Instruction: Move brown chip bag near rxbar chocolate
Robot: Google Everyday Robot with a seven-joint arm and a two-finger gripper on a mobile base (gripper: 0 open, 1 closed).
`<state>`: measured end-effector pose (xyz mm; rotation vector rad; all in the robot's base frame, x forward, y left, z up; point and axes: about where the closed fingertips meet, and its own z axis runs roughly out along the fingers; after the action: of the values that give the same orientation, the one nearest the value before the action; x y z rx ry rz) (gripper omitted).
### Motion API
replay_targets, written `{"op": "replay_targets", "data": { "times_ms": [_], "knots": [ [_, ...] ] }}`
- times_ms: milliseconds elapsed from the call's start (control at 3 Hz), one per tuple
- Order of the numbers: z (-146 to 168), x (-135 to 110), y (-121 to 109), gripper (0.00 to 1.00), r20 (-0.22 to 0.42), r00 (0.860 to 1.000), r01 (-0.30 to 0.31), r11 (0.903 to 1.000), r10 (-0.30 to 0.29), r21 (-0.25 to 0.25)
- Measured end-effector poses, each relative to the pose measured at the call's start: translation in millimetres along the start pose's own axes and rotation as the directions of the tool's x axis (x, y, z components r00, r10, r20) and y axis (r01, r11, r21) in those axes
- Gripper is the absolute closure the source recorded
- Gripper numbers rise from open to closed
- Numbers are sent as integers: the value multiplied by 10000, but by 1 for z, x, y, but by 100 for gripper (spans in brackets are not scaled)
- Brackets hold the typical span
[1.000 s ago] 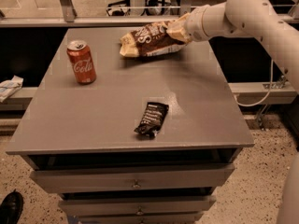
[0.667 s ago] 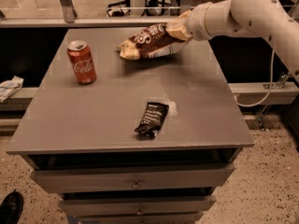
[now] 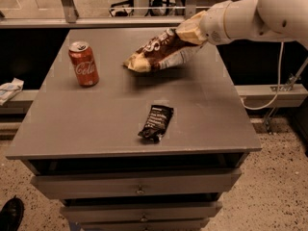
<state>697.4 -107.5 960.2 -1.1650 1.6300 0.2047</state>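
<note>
The brown chip bag (image 3: 161, 52), clamped at its far right end by the gripper (image 3: 193, 30), has been carried slightly forward, its free end lowered toward the rxbar chocolate (image 3: 155, 123). The arm (image 3: 240, 18) has been swung rightward.

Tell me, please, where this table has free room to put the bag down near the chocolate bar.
The claw holds the brown chip bag in the air, far right. Bare table: left of the rxbar chocolate, in front of the red soda can; right of the bar, to the edge; between bar and hanging bag. Crowded only at the claw.
</note>
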Motion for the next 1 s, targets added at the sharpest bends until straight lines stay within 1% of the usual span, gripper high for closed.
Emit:
{"op": "replay_targets", "data": {
  "times_ms": [333,667,1000],
  "knots": [
    [-15,23,37,100,-486,9942,-971,9950,958,-247],
    [-17,38,63,100,-744,9847,-1614,9855,1573,-518],
    [-18,43,83,100,-872,9771,-2005,9773,1943,-690]
  ]
}}
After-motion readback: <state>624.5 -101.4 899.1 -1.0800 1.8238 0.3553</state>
